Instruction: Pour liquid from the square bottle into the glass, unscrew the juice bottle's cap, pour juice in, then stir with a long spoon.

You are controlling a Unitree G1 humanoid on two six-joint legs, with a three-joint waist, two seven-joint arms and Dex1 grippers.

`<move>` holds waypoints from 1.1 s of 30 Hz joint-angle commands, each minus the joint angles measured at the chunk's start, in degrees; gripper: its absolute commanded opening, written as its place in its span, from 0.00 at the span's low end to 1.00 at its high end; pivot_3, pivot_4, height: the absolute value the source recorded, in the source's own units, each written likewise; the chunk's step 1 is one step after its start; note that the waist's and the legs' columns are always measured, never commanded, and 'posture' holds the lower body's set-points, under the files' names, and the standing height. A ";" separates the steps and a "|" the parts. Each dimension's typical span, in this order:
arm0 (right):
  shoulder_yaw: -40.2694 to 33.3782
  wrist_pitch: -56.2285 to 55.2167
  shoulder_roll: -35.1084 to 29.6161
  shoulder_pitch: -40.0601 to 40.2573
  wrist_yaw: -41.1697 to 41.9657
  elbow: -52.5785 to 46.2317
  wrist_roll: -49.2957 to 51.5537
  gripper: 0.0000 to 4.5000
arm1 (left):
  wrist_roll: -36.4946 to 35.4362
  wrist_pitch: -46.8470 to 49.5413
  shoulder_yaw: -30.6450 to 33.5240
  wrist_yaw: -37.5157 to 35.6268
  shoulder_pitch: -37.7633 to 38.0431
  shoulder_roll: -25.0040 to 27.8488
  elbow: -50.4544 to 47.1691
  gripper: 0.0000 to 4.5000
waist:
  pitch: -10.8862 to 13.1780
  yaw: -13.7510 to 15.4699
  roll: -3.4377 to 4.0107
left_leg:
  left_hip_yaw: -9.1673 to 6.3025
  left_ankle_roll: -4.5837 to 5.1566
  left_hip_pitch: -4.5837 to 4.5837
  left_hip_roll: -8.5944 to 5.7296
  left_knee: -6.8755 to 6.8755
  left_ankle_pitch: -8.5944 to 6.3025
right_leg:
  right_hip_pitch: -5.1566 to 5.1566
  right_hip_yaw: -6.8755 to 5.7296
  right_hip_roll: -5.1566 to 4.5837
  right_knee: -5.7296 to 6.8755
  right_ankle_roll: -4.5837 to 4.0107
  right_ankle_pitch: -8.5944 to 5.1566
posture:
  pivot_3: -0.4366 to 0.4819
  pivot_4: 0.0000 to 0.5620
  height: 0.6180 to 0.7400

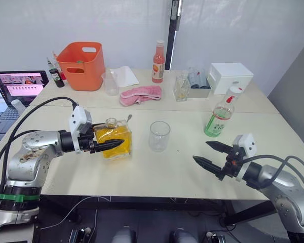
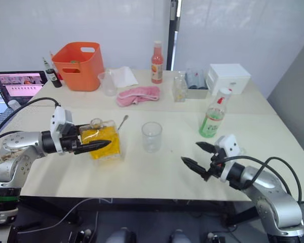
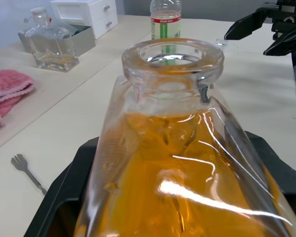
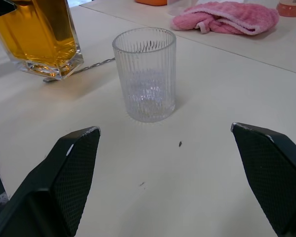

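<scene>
Right pincer [image 4: 187,182] wide open, one black textured finger [image 4: 64,182] at the lower left of the frame, the other at the lower right. Glass [image 4: 145,74] upright between them further up on the pale surface [image 4: 202,98], ribbed wall, looks empty. Square bottle [image 4: 39,34] with orange liquid at upper left, well apart from the glass. A thin metal stem [image 4: 89,66], possibly the long spoon, lies by its base. Pink towel [image 4: 227,17] at upper right.

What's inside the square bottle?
The square bottle holds yellow-orange liquid to about its shoulder. Its neck is open, no stopper. The left gripper covers part of its side.
</scene>
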 commanded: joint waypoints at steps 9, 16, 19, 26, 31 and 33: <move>2.67 1.82 1.92 -4.09 -3.83 -4.08 0.51 1.00 | 13.12 -21.03 -6.16 4.89 -21.45 -8.83 22.76 0.62 | 0.07 0.16 -0.11 | -0.01 0.01 -0.11 -0.04 0.04 0.00 | -0.05 -0.03 0.01 0.00 0.02 0.01 | 0.48 0.27 0.79; 3.99 2.03 3.87 -5.06 -6.19 -4.62 -0.05 1.00 | 21.95 -36.91 -9.76 9.32 -31.14 -14.38 41.30 0.62 | 0.11 0.11 -0.19 | -0.01 0.02 -0.21 -0.06 0.04 -0.01 | -0.14 -0.04 0.00 -0.01 0.02 0.02 | 0.48 0.27 0.79; 4.50 2.04 4.50 -5.17 -6.96 -4.74 -0.36 1.00 | 25.84 -43.91 -11.12 13.16 -34.01 -16.92 47.88 0.62 | 0.12 0.18 -0.21 | -0.02 0.02 -0.25 -0.09 0.05 -0.01 | -0.14 -0.04 -0.03 -0.01 0.04 0.03 | 0.48 0.27 0.79; 4.80 2.11 5.19 -5.21 -8.20 -4.78 -0.39 1.00 | 33.24 -55.75 -13.76 21.46 -37.70 -20.06 57.56 0.62 | 0.13 0.16 -0.23 | -0.02 0.04 -0.27 -0.11 0.05 -0.02 | -0.16 -0.05 -0.05 0.00 0.07 0.04 | 0.48 0.27 0.79; 4.50 2.47 5.05 -5.01 -8.61 -5.16 -0.09 1.00 | 37.21 -61.67 -15.32 26.43 -39.53 -20.79 61.36 0.62 | 0.15 0.15 -0.25 | -0.03 0.04 -0.29 -0.11 0.05 -0.02 | -0.18 -0.06 -0.05 0.01 0.07 0.04 | 0.48 0.27 0.79; 4.59 2.59 5.12 -5.01 -8.85 -5.35 0.00 1.00 | 38.72 -64.01 -15.88 28.21 -40.09 -20.95 62.42 0.62 | 0.15 0.16 -0.25 | -0.02 0.04 -0.29 -0.11 0.05 -0.02 | -0.18 -0.06 -0.06 0.02 0.07 0.05 | 0.48 0.27 0.79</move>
